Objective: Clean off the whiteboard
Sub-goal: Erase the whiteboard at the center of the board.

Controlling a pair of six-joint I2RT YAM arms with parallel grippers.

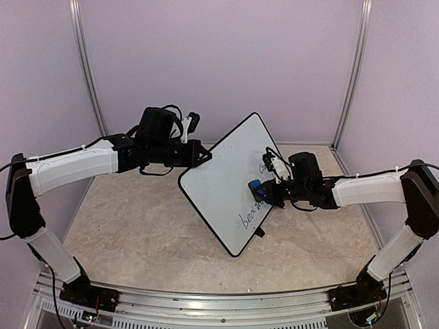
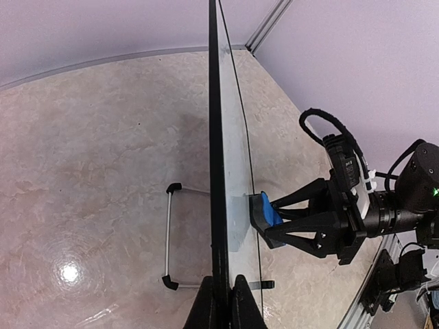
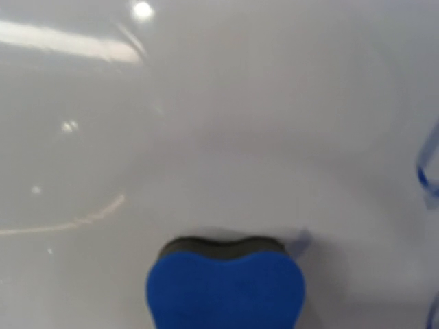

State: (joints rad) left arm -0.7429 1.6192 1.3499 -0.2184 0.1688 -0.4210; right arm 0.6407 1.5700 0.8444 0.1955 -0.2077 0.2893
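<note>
Blue heart-shaped eraser (image 3: 225, 291) presses glossy flat whiteboard (image 1: 219, 184).

Blurred whiteboard (image 3: 240, 137) writing (image 3: 425, 161); eraser (image 3: 225, 288) cropped.
</note>
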